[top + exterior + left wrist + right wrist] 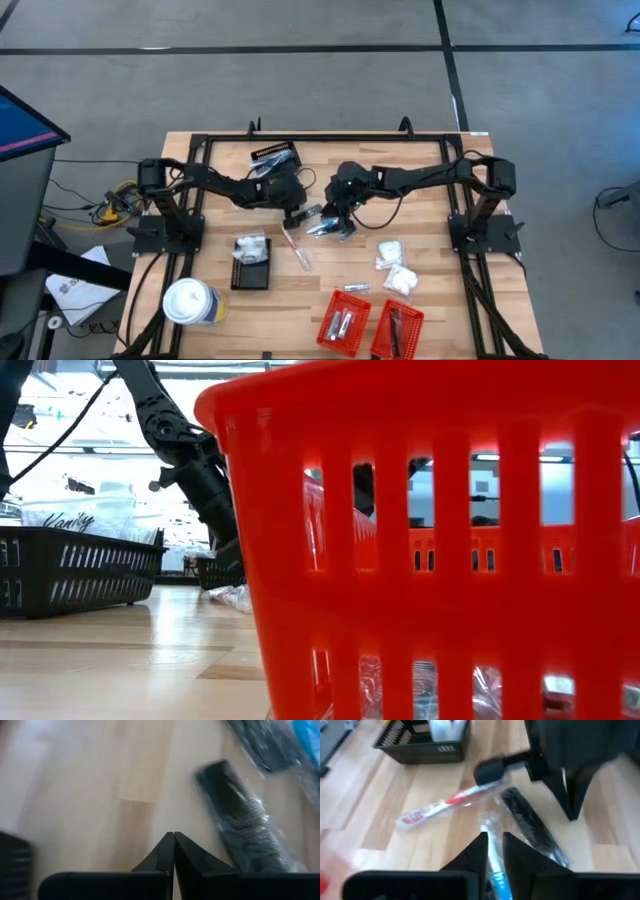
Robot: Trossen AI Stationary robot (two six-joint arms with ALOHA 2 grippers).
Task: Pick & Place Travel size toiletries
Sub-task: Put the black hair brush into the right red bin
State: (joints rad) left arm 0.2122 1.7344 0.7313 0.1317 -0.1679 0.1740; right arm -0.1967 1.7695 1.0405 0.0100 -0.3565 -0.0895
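We see the right tool [494, 842] slightly parted astride a slim blue-and-clear wrapped stick [496, 870] at mid-surface [300, 290]. Just left, the left tool [174, 840] is pinched shut, empty, beside a dark ribbed comb [235, 810] in crinkly clear wrap.

Two red slotted baskets [345, 322] are standing side by side at the near edge of the wooden table [480, 320]. A large white lidded cup [188, 302] is sitting at the near left corner. Two black baskets [251, 262] are lying on the left half, one of them farther back [275, 156].
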